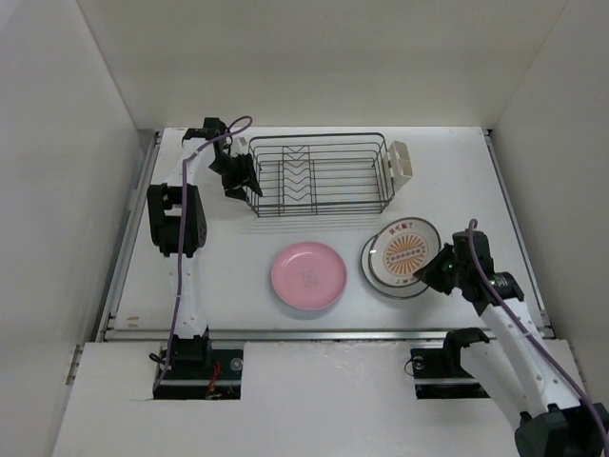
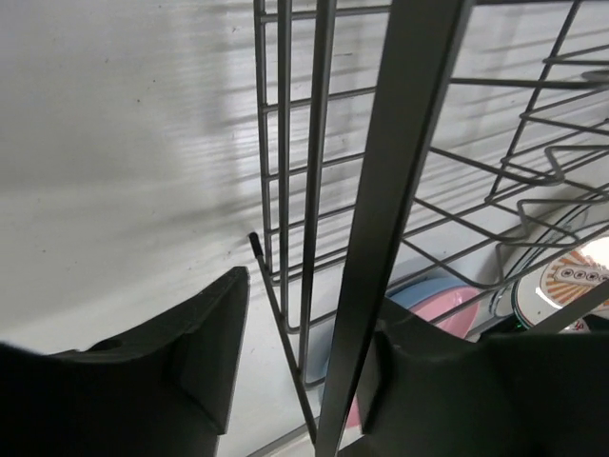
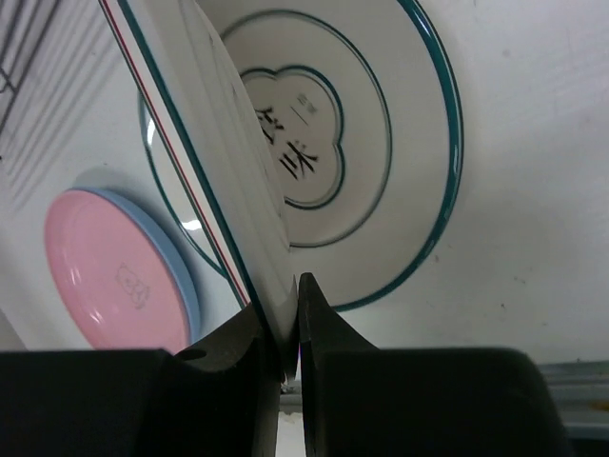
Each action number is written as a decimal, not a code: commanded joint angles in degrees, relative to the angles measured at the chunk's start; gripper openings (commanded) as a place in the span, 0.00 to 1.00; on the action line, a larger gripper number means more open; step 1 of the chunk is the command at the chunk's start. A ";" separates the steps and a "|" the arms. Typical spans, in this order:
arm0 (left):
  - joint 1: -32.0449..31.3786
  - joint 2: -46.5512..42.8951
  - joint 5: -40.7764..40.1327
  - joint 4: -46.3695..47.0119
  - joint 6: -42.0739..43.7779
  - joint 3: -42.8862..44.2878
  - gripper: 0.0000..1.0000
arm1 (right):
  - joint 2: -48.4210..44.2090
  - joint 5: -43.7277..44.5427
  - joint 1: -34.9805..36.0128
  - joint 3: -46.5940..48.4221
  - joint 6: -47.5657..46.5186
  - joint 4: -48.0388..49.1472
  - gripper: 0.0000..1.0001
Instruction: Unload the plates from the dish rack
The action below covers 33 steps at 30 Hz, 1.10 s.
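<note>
White walls stand on three sides of a white table (image 1: 238,257). From above, the rack (image 1: 319,174) sits at the far middle of it, its long side running from left to right, with a cream holder (image 1: 401,160) on its right end. The left gripper (image 1: 243,176) is at the left end of the rack. Nearer to the arms, the pink plate (image 1: 306,276) lies flat, and just to its right the right gripper (image 1: 440,271) grips the near right rim of the patterned plate (image 1: 407,255), which is tilted with its orange face up. The left wrist camera shows what the top camera cannot: the left jaws are partly apart, with a thick wire of the rack's end wall running between the two fingers (image 2: 190,381), close to the right one; I cannot tell if it touches. Through the wires, a blue plate (image 2: 419,290) shows under the pink one. The right wrist camera shows the right jaws pressed narrowly on the rim of the patterned plate, seen edge-on. Under it a teal-rimmed plate (image 3: 381,143) lies flat with dark characters in its centre. To the left, the pink plate rests inside the blue one.
</note>
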 commanded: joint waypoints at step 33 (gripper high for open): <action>10.29 -36.56 -17.02 -4.37 8.58 -6.70 0.81 | 1.31 42.05 -0.73 54.55 -0.88 -26.10 1.00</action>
